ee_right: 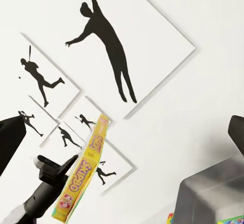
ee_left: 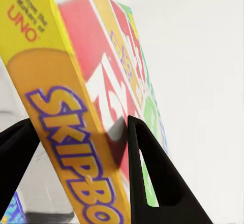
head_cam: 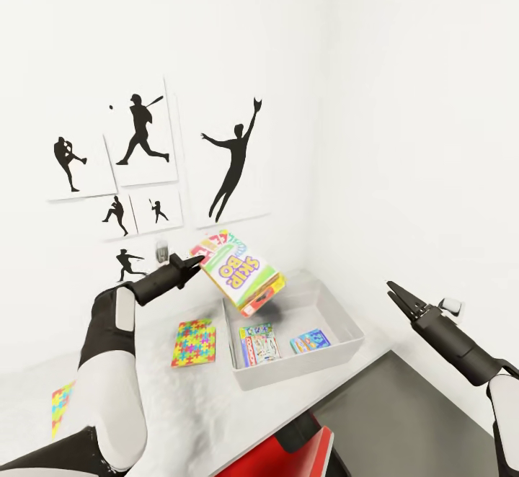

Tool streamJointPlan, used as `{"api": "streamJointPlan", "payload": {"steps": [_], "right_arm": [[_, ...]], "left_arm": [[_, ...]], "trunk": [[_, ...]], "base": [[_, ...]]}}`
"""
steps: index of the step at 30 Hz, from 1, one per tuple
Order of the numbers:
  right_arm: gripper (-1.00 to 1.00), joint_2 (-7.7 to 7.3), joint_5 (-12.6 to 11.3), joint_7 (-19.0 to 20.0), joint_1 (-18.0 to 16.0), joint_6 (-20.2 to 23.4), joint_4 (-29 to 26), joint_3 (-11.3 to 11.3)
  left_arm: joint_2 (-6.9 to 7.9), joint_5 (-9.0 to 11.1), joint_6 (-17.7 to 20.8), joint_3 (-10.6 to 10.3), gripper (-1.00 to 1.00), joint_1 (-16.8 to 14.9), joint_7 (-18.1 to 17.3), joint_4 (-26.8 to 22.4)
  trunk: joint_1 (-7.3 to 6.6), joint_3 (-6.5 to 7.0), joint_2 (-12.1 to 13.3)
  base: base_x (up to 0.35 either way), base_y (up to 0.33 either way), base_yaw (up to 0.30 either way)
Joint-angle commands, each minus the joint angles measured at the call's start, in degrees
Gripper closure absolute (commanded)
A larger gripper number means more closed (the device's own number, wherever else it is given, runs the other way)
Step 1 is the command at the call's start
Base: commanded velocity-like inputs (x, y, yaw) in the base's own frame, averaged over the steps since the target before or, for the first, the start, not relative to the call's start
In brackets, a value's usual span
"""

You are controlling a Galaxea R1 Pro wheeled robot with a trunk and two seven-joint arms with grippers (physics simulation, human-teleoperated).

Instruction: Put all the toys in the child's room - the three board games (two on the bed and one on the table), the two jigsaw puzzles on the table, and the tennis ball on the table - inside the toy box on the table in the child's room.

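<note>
Second puzzle-patterned flat square board point(head_cam: 62, 406) cut off by left arm; red object point(head_cam: 292, 455) at bench front cropped, can't ID; game-box print in grey bin too small.

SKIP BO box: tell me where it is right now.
In the head view the SKIP BO box hangs tilted in the left claw, above the far-left part of the toy box, in front of the wall of baseball silhouettes.

SKIP BO box point(head_cam: 240, 272): glossy printed card | toy box point(head_cam: 339, 333): smooth grey plastic | fingers point(ee_left: 157, 183): matt black
</note>
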Motion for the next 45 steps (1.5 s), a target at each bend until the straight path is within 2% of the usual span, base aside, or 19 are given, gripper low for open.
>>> {"api": "streamJointPlan", "payload": {"steps": [1,4,6,11,12,17,19,20,22,23,26,27,29,31,35,36,41,42,45], "right_arm": [[-1.0,0.0,-0.1,0.1,0.0,0.3,0.0,-0.1],[-1.0,0.0,-0.1,0.1,0.0,0.4,0.0,-0.6],[-1.0,0.0,-0.2,0.1,0.0,0.4,0.0,-1.3],[-1.0,0.04,-0.2,0.1,0.0,0.4,0.0,-1.7],[-1.0,0.05,-0.2,0.1,0.0,0.4,0.0,-1.7],[-1.0,0.08,-0.1,0.1,0.0,0.4,0.1,-1.8],[-1.0,0.08,-0.1,0.1,0.0,0.4,0.1,-1.8],[-1.0,0.08,-0.1,0.1,0.0,0.3,0.1,-1.8],[-1.0,0.08,-0.1,0.1,0.0,0.3,0.1,-1.8],[-1.0,0.08,-0.1,0.1,0.0,0.3,0.1,-1.8],[-1.0,0.04,-0.1,0.1,0.0,0.3,0.1,-1.8],[-1.0,0.03,-0.1,0.1,0.0,0.3,0.1,-1.8],[-1.0,0.03,-0.1,0.1,0.0,0.3,0.1,-1.8],[-1.0,0.06,-0.1,0.1,0.0,0.3,0.1,-1.8],[-1.0,0.08,-0.1,0.0,0.0,0.2,0.1,-1.8],[-1.0,0.08,-0.1,0.0,0.0,0.2,0.1,-1.8],[-1.0,0.18,0.0,-0.1,0.0,0.2,0.1,-1.8],[-1.0,0.22,0.0,-0.1,0.0,0.2,0.1,-1.7],[-1.0,0.23,0.0,0.0,0.0,0.1,0.1,-1.8]], "left_arm": [[-0.06,0.3,0.5,0.2,1.0,-0.1,-0.2,0.4],[-0.06,0.4,0.5,0.1,1.0,0.0,0.1,4.1],[-0.06,1.8,0.5,0.0,1.0,0.0,0.3,6.3],[-0.06,10.1,-2.9,-0.6,1.0,0.0,2.7,9.1],[-0.06,10.6,-3.5,-0.9,1.0,0.0,3.4,9.4],[-0.06,17.6,-8.8,-2.1,1.0,-0.1,13.3,12.0],[-0.06,23.0,-11.3,-3.9,1.0,-0.1,18.4,12.9],[-0.06,24.3,-11.8,-4.9,1.0,0.0,19.7,13.1],[-0.06,29.4,-13.4,-10.7,1.0,0.0,25.1,13.4],[-0.06,30.7,-13.7,-12.4,1.0,0.0,26.3,13.4],[-0.06,40.4,-15.0,-21.1,1.0,0.0,32.6,13.5],[-0.06,42.3,-15.1,-22.1,1.0,0.0,33.5,13.5],[-0.06,48.8,-16.2,-25.5,1.0,0.2,37.5,13.6],[-0.06,52.1,-17.8,-28.0,1.0,0.7,40.1,13.6],[-0.06,55.5,-24.0,-35.2,1.0,3.3,42.6,13.6],[-0.06,56.0,-24.9,-36.1,1.0,3.8,42.7,13.5],[-0.06,67.6,-35.2,-44.0,1.0,8.9,43.1,12.7],[-0.06,69.6,-38.3,-46.6,1.0,11.1,43.0,11.1],[-0.06,71.4,-43.5,-50.1,1.0,14.7,42.7,7.4]], "trunk": [[0.02,-0.02,0.0],[0.02,-0.02,0.0],[0.02,-0.02,0.0],[0.02,-0.02,0.0],[0.02,-0.02,0.0],[0.02,-0.02,0.0],[0.02,-0.02,0.0],[0.02,-0.02,0.0],[0.02,-0.02,0.0],[0.02,-0.02,0.0],[0.02,-0.02,0.0],[0.02,-0.02,0.0],[0.02,-0.02,0.0],[0.02,-0.02,0.0],[0.02,-0.02,0.0],[0.02,-0.02,0.0],[0.02,-0.02,0.0],[0.02,-0.02,0.0],[0.02,-0.02,0.0]], "base": [[0.0,0.0,0.0],[0.0,0.0,0.0],[0.0,0.0,0.0],[0.0,0.0,0.0],[0.0,0.0,0.0],[0.0,0.0,0.0],[0.0,0.0,0.0],[0.0,0.0,0.0],[0.0,0.0,0.0],[0.0,0.0,0.0],[0.0,0.0,0.0],[0.0,0.0,0.0],[0.0,0.0,0.0],[0.0,0.0,0.0],[0.0,0.0,0.0],[0.0,0.0,0.0],[0.0,0.0,0.0],[0.0,0.0,0.0],[0.0,0.0,0.0]]}}
